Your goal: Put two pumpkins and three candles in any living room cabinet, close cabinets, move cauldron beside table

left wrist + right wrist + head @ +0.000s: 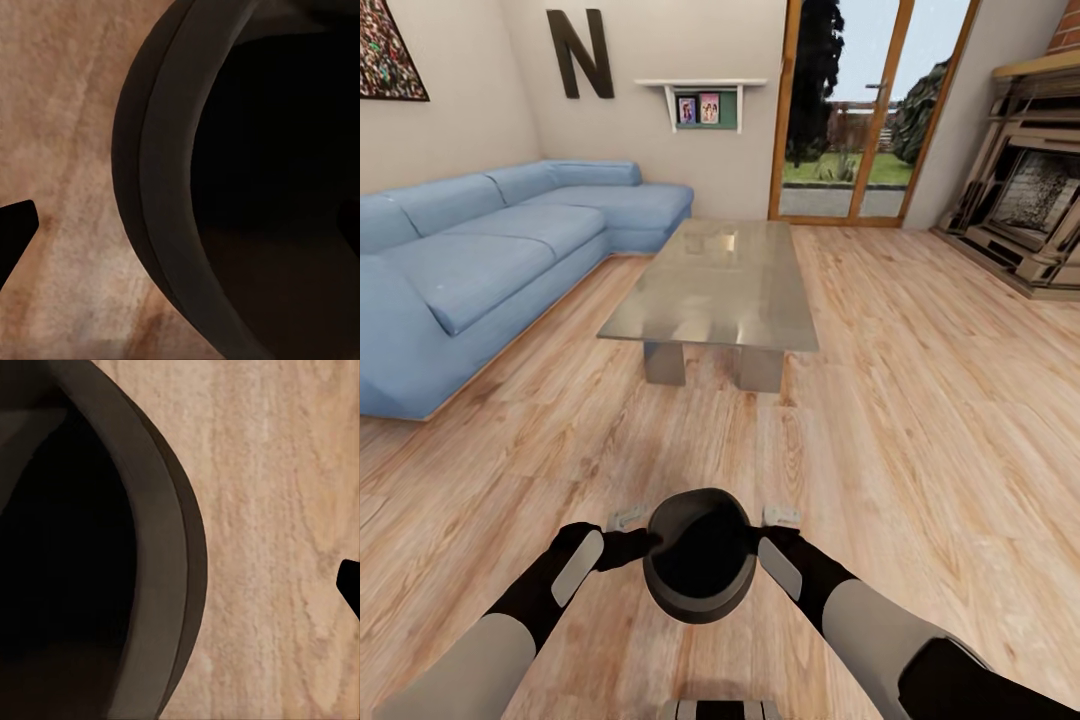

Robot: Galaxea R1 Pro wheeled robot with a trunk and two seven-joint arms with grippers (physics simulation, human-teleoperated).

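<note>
The black cauldron (700, 555) hangs over the wood floor just in front of my body, mouth up and nothing visible inside. My left gripper (638, 546) grips its left rim and my right gripper (764, 542) its right rim. In the left wrist view the cauldron (225, 187) wall sits between the fingers, with one dark fingertip (15, 232) outside it. The right wrist view shows the cauldron (112, 555) and an outer fingertip (351, 585) the same way. The glass-topped table (710, 285) stands about a metre ahead. Pumpkins, candles and cabinet are out of view.
A blue corner sofa (470, 260) runs along the left, close to the table. The fireplace (1030, 210) stands at the far right. Glass doors (850, 110) are at the back. Open wood floor (920, 420) lies right of the table and between me and it.
</note>
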